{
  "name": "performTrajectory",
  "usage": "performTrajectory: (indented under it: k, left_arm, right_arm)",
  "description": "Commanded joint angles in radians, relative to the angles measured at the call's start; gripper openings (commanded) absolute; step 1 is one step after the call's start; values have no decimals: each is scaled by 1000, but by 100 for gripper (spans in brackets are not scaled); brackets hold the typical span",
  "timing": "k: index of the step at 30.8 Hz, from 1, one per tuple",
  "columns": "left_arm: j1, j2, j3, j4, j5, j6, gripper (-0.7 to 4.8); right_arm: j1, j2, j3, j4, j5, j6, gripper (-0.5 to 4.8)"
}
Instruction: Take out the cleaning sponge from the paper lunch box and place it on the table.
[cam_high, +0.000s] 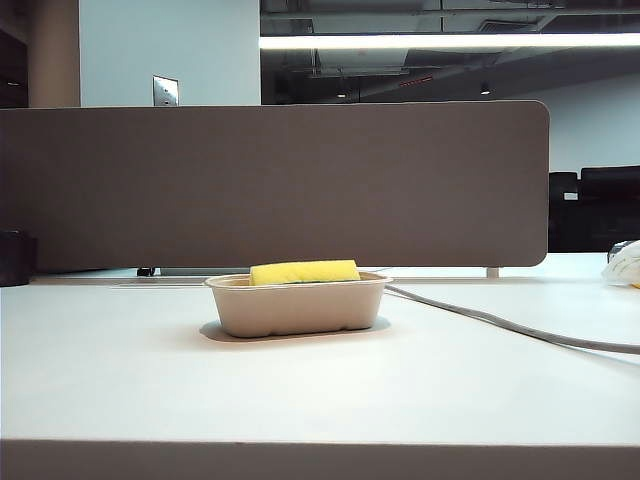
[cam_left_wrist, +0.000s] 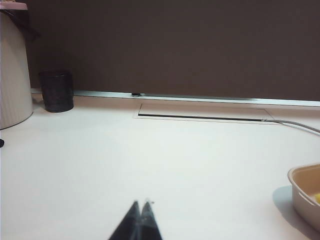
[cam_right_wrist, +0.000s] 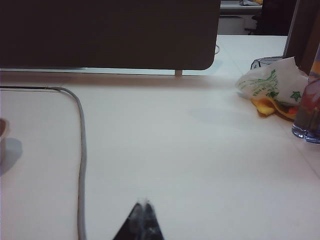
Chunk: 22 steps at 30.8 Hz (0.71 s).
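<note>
The yellow cleaning sponge (cam_high: 304, 271) lies in the beige paper lunch box (cam_high: 298, 310), its top standing above the rim, in the middle of the white table (cam_high: 300, 400). Neither arm shows in the exterior view. In the left wrist view my left gripper (cam_left_wrist: 141, 203) is shut and empty above bare table, with a corner of the lunch box (cam_left_wrist: 306, 192) far off to one side and a sliver of yellow sponge (cam_left_wrist: 317, 198) inside it. In the right wrist view my right gripper (cam_right_wrist: 143, 203) is shut with nothing in it, over bare table (cam_right_wrist: 190, 150).
A grey cable (cam_high: 500, 322) runs across the table from the box toward the right edge. A grey-brown divider panel (cam_high: 280, 185) closes the far side. A dark cup (cam_left_wrist: 56, 91) and a white jug (cam_left_wrist: 14, 65) stand far left. A crumpled bag (cam_right_wrist: 272, 87) and a glass (cam_right_wrist: 307, 112) sit far right.
</note>
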Motion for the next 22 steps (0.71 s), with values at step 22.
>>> performTrajectory:
  k: [22]
  left_arm:
    - [0, 0, 1, 53, 169, -343, -1]
  right_arm:
    - [472, 60, 1, 16, 43, 0, -5]
